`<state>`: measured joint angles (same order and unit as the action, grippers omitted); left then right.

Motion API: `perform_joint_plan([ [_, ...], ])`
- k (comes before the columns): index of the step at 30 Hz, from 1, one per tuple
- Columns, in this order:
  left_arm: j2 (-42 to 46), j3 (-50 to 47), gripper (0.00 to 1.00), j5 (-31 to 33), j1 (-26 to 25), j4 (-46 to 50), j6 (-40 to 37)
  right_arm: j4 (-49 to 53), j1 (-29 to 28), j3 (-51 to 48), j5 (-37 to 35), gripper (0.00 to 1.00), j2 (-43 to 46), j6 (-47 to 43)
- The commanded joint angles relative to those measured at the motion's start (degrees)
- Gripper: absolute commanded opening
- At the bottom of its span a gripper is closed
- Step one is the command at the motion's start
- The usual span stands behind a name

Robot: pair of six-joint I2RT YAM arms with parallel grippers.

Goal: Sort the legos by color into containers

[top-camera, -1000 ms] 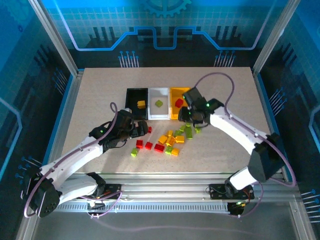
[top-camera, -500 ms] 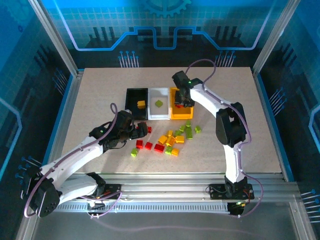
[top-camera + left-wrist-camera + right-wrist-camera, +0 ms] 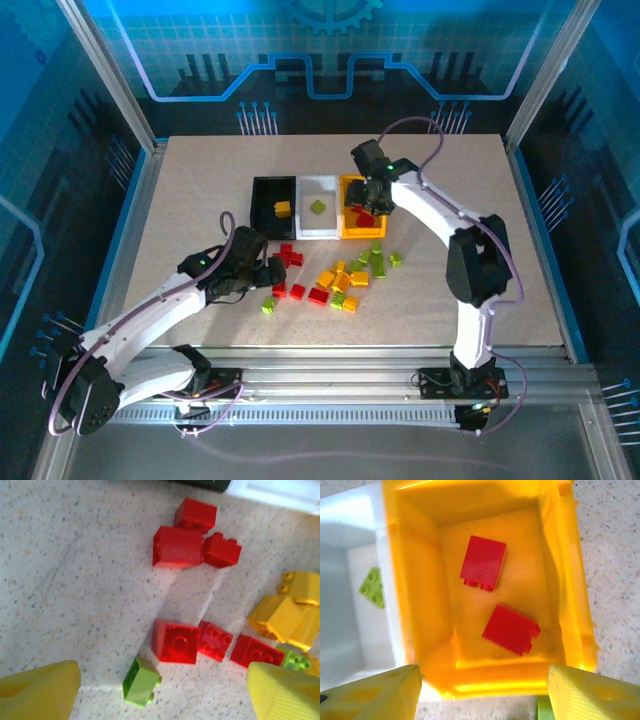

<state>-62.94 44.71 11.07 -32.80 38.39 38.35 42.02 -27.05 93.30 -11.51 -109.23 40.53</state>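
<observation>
The left claw (image 3: 272,270) hangs low over the table (image 3: 200,200), its two fingers spread wide with nothing between them. The right claw (image 3: 367,204) is spread and empty too, above the yellow bin (image 3: 572,580), where two red bricks (image 3: 483,562) lie flat on the floor. In the right wrist view the white bin (image 3: 350,530) stands at nine o'clock of the yellow one and holds one green brick (image 3: 372,586); the black bin (image 3: 262,225) holds one yellow brick (image 3: 282,208). The loose bricks (image 3: 340,278) lie on the table at six o'clock of the bins. Under the left claw there is a red cube (image 3: 176,642) touching a flatter red piece at its three o'clock, three more red ones together at twelve o'clock, and a lime brick (image 3: 141,682) just beside it at seven o'clock. These bricks are probably very light, hard and smooth, so they will not bend but may slip or jump out of a pinch. I think the best hold is across two flat opposite side walls, low on the body, not on the studs or a corner; where pieces touch, a finger may push the neighbour away.
</observation>
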Motion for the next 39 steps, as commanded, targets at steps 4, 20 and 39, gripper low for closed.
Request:
perform_joint_plan([
  [4,-1.89,-4.81,0.80,-1.59,-4.39,2.48,3.33,-5.82,-0.86,-11.81,2.04,0.68,9.62,2.84],
  [20,-17.81,-5.60,0.55,2.00,-5.81,-7.89,0.51,-7.39,0.58,-17.89,1.98,0.68,16.09,4.22],
  [39,-4.30,3.32,0.14,2.77,-6.19,4.34,0.16,-8.35,2.96,-21.54,3.15,0.67,19.09,5.78],
])
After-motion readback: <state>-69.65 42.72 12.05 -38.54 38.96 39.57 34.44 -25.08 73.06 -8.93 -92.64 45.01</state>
